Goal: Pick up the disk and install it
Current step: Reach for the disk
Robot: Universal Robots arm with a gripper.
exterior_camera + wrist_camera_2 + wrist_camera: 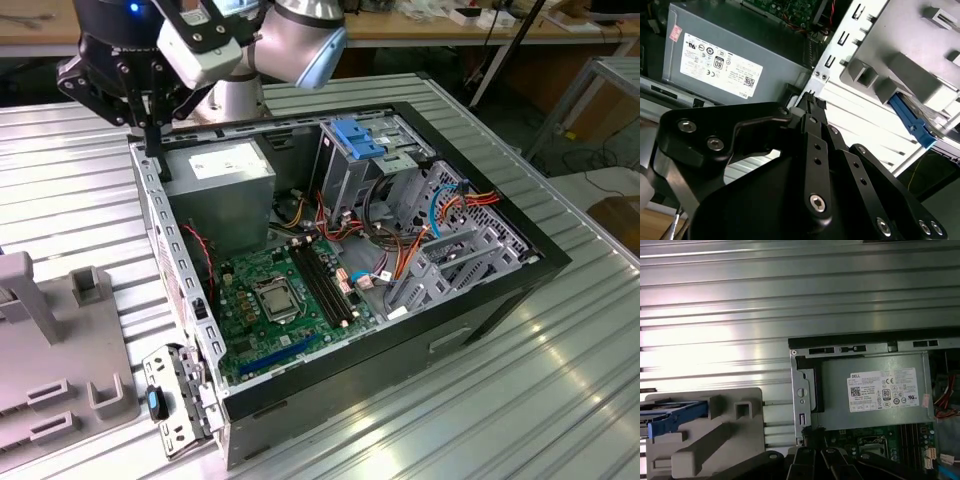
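Observation:
The disk shows as a bright blue carrier with a sliver of grey metal, held on edge in a slot of the grey plastic fixture. In the second wrist view the disk pokes out from behind the fixture. My gripper hangs over the rear corner of the open computer case, beside the fixture and apart from the disk. Its black fingers lie together with nothing between them.
A grey power supply with a white label fills the case corner under the gripper. A blue ribbed latch tops the drive cage, with the motherboard and loose cables below. The fixture sits on the ribbed metal table.

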